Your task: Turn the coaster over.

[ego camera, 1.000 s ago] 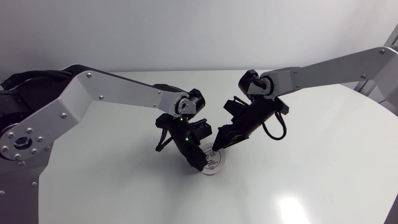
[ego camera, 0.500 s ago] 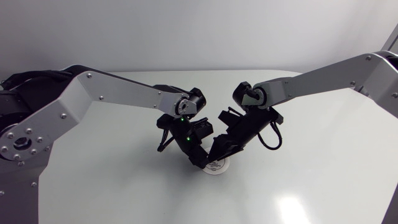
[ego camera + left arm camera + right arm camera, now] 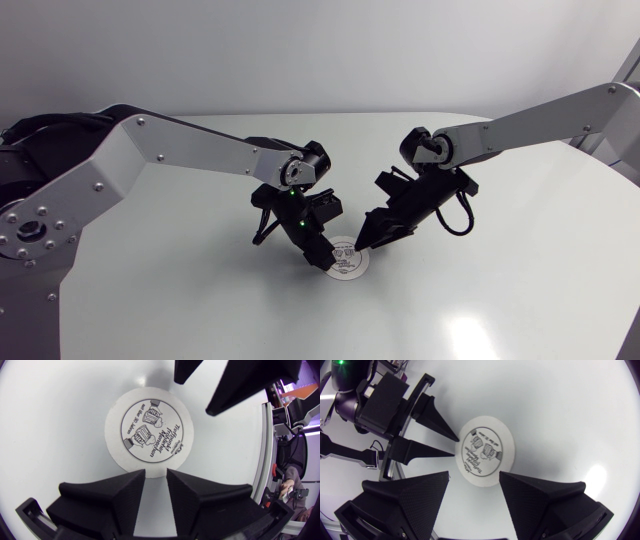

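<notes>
Head view: our coaster (image 3: 348, 262) flat, print up.
Left gripper (image 3: 156, 475): jaws nearly closed, at its rim.
Right gripper (image 3: 474, 477): jaws wide.

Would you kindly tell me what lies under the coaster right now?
Only the white table shows around it. The coaster lies flat on it, printed side up. Its underside and the patch of table beneath are covered, so I cannot see them.

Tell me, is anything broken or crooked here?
No, nothing stands out. The coaster lies flat and whole on the table, printed side up, with the left gripper nearly closed and the right gripper open close by it.
</notes>
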Robot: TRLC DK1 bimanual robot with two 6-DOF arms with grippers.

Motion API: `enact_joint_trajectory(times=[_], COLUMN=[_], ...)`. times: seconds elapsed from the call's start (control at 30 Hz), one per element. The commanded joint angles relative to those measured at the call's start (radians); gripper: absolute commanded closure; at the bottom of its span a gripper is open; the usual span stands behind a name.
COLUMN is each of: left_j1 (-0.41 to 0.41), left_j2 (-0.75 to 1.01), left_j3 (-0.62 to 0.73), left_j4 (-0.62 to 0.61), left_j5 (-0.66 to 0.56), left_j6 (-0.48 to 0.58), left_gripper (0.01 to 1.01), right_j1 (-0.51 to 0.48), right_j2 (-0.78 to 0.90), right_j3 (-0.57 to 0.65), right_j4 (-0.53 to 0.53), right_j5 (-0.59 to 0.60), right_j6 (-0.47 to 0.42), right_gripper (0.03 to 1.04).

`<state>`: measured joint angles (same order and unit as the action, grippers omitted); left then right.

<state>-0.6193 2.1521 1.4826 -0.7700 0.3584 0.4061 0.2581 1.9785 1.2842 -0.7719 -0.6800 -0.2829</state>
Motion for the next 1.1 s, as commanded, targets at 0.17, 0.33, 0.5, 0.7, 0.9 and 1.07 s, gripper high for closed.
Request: enact_joint_trajectory(times=[0.17, 0.33, 0.5, 0.7, 0.9, 1.07], left_j1=[0.047, 0.026, 0.009, 0.006, 0.004, 0.004], left_j2=[0.002, 0.035, 0.054, 0.054, 0.052, 0.051], left_j3=[0.004, 0.004, -0.004, -0.008, -0.015, -0.016], left_j4=[-0.034, -0.025, -0.006, -0.005, 0.001, 0.003], left_j5=[-0.019, -0.019, -0.018, -0.013, -0.003, -0.001], left_j6=[0.0, -0.001, -0.009, -0.01, -0.013, -0.013], left_gripper=[0.697, 0.697, 0.697, 0.697, 0.697, 0.697], right_j1=[0.003, 0.017, 0.029, 0.041, 0.058, 0.061], right_j2=[0.056, 0.091, 0.129, 0.145, 0.128, 0.117], right_j3=[-0.074, -0.103, -0.089, -0.059, -0.034, -0.019], right_j4=[0.043, 0.079, 0.089, 0.095, 0.086, 0.086], right_j5=[0.007, 0.007, -0.004, -0.027, -0.079, -0.133], right_j6=[-0.01, 0.01, 0.024, 0.056, 0.067, 0.07], right_gripper=[0.32, 0.32, 0.32, 0.32, 0.32, 0.32])
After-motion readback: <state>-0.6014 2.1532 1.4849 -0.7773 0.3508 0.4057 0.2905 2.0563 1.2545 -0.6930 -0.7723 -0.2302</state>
